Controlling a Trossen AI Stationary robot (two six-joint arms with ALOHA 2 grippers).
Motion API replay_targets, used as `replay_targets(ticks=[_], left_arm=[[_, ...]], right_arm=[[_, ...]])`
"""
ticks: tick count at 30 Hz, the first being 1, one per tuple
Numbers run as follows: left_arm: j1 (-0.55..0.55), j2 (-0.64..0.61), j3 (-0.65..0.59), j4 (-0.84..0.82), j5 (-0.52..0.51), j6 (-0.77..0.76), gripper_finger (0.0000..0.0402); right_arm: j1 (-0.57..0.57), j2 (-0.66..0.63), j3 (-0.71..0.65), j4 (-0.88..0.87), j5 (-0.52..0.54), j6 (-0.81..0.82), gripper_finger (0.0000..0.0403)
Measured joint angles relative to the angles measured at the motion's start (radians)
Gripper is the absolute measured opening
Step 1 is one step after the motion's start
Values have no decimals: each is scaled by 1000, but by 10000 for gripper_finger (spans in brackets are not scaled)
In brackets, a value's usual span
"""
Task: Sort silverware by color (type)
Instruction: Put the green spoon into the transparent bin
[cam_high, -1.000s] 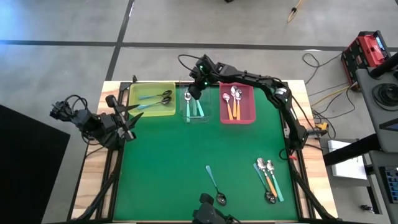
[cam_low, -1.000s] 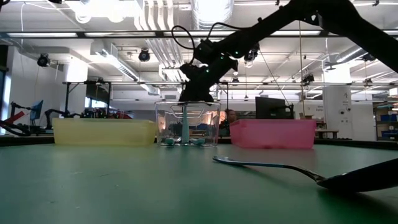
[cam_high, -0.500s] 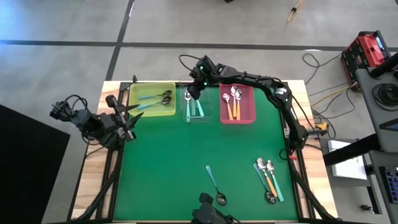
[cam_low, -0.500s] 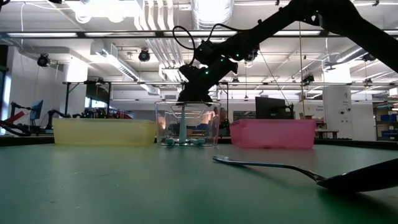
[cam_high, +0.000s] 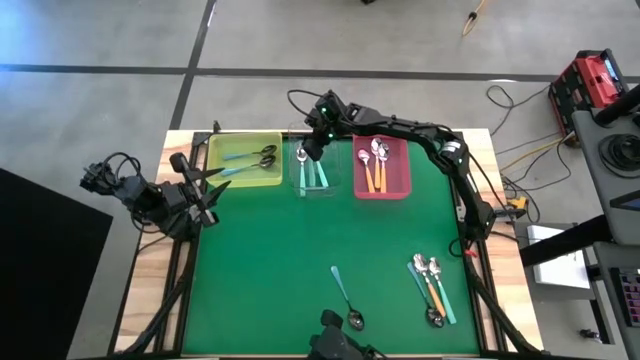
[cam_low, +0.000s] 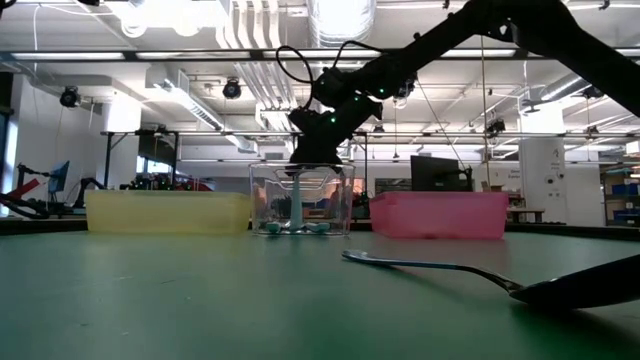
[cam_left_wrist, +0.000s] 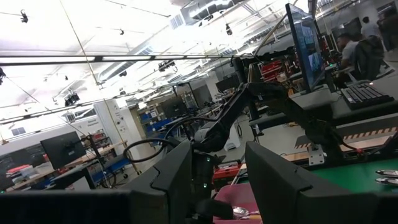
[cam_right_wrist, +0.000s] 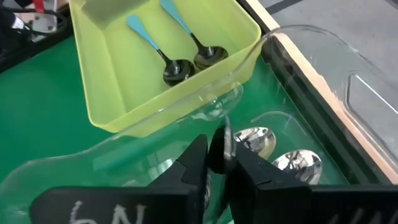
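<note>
Green desk (cam_high: 280, 250) fills mid frame of the high view, three bins along its upper edge: yellow bin (cam_high: 243, 160) upper left holding two dark-bowled teal spoons (cam_high: 258, 157), clear bin (cam_high: 314, 170) at centre with teal-handled silver spoons (cam_low: 296, 226), pink bin (cam_high: 382, 167) to its right with orange-handled spoons (cam_high: 375, 170). Right end effector (cam_high: 311, 150) sits over the clear bin's top end, pinching a spoon (cam_right_wrist: 227, 135) that hangs handle-down inside it; against the frames a second back the arm has barely moved, and the fingers look to be just starting to ease, though the right wrist view shows them close on the spoon's neck, so grasp not yet released. Reads as the drop-off step for a teal/silver piece, nearly done. Left end effector (cam_high: 207, 187) waits at the desk's left edge, half open, empty, unchanged. To be sorted yet: one teal spoon (cam_high: 345, 297) lower centre, plus a small cluster (cam_high: 432, 288) of orange and teal ones lower right. Likely next: full release, lift clear, then go for the lower pieces.
</note>
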Motion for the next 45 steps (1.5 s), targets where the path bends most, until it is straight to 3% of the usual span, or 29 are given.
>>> replay_targets(ticks=[7, 26, 45], left_arm=[[0, 0, 0, 0, 0, 0, 134], [0, 0, 0, 0, 0, 0, 134], [0, 0, 0, 0, 0, -1, 134]], right_arm=[[0, 1, 0, -3, 1, 3, 55], [0, 1, 0, 0, -5, 5, 50], [0, 1, 1, 0, 2, 16, 105]])
